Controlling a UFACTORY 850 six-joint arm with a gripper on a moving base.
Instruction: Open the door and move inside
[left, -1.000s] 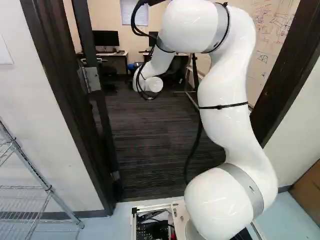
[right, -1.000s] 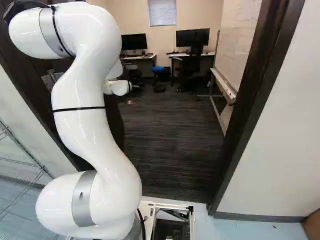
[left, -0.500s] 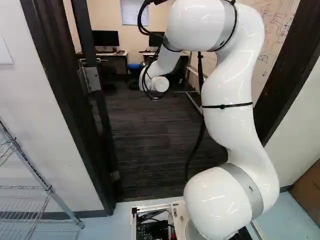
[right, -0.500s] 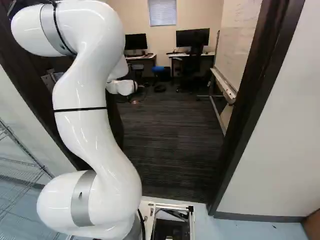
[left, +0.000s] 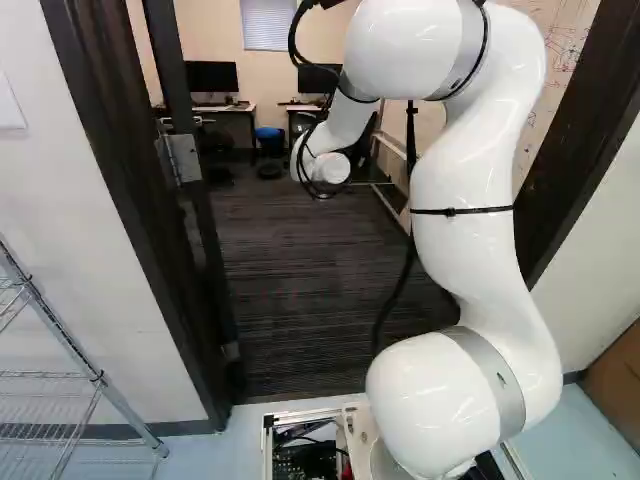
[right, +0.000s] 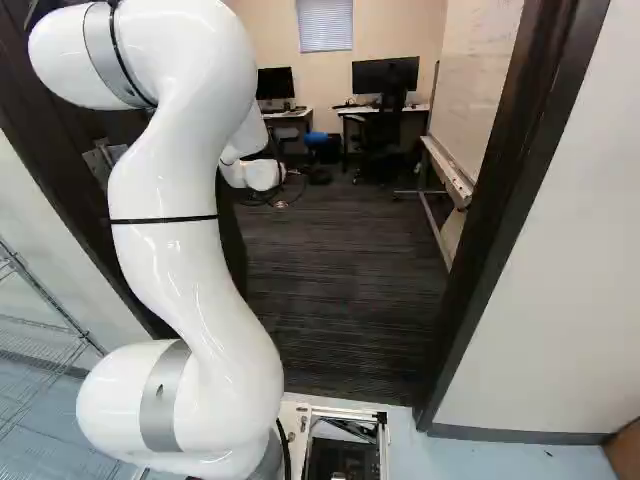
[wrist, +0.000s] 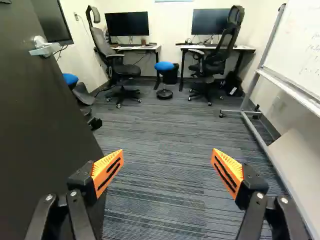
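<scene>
Beside the spread hand (wrist: 168, 152) | flat open door (wrist: 37, 120), metal lever (wrist: 45, 49) | striped carpet (wrist: 160, 200)

Black monitors (wrist: 127, 25) stand on desks (wrist: 136, 48), a blue-topped stool (wrist: 164, 66) between two office chairs (wrist: 127, 70).

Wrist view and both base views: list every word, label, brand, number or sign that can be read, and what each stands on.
None can be read.
Whiteboard: handwriting, too small and faint to read.
Arm: tiny mark on its lowest grey band, too small to read.
Black item near the whiteboard: pale mark, too small to read.
</scene>
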